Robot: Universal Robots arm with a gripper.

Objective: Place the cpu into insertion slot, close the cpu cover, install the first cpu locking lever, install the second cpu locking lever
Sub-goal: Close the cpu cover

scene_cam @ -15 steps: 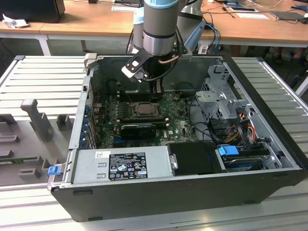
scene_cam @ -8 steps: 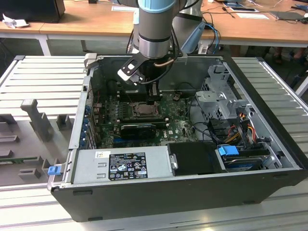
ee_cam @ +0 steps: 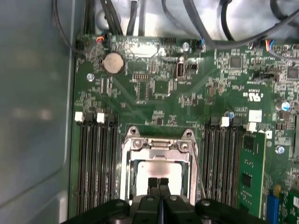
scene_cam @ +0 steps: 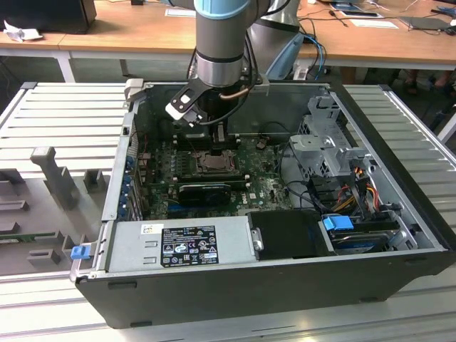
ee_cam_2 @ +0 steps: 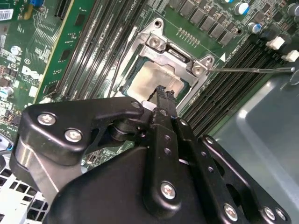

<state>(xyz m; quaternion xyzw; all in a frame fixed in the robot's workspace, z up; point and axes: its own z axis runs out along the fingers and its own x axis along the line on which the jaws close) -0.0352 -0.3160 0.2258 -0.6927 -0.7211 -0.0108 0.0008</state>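
The computer case lies open on top, so the way in is from above. The arm fills the column over the socket. The tool, its fingers pressed together, hangs at the chip inside the metal frame. Low memory slots flank the socket on both sides and leave room above them. A green memory stick stands taller past one bank. A thin wire lever juts out across the slots.

In the exterior view a black card stands just near of the socket. The power supply blocks the near side. A drive cage and cables crowd the exterior view's right.
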